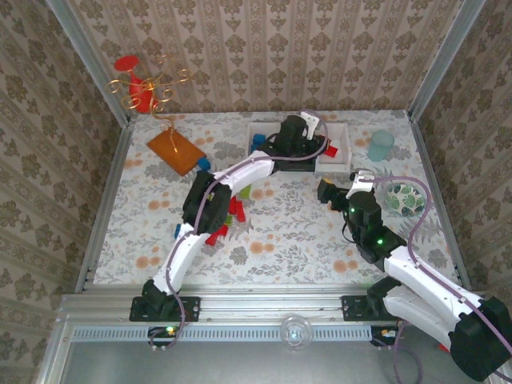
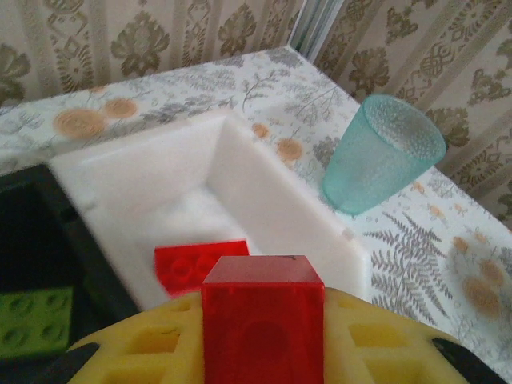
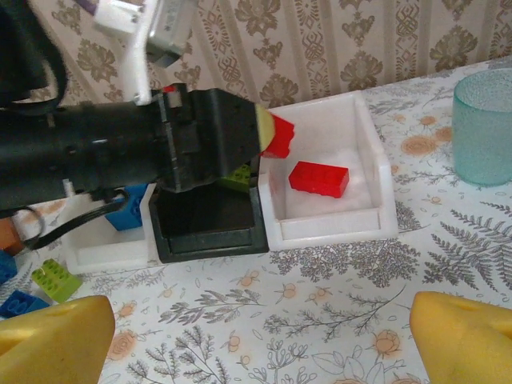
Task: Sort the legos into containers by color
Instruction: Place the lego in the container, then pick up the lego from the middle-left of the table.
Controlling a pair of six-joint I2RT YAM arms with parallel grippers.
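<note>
My left gripper (image 2: pixel 262 356) is shut on a red lego (image 2: pixel 262 300), held between its yellow fingers above the left side of the right white bin (image 2: pixel 264 192). Another red lego (image 2: pixel 188 264) lies flat inside that bin. The black bin (image 3: pixel 210 220) in the middle holds a lime green lego (image 2: pixel 32 320), and the left white bin (image 3: pixel 104 248) holds a blue one (image 3: pixel 124 212). My right gripper (image 3: pixel 256 344) stands open above the tablecloth in front of the bins, with nothing between its fingers. Several loose legos (image 1: pixel 232 212) lie at mid-table beside the left arm.
A pale blue cup (image 1: pixel 381 146) stands right of the bins, and a leaf-patterned bowl (image 1: pixel 405 198) sits near my right arm. An orange plate (image 1: pixel 174 150) lies at the back left, beneath a red and gold wire ornament (image 1: pixel 140 88). Walls enclose the table.
</note>
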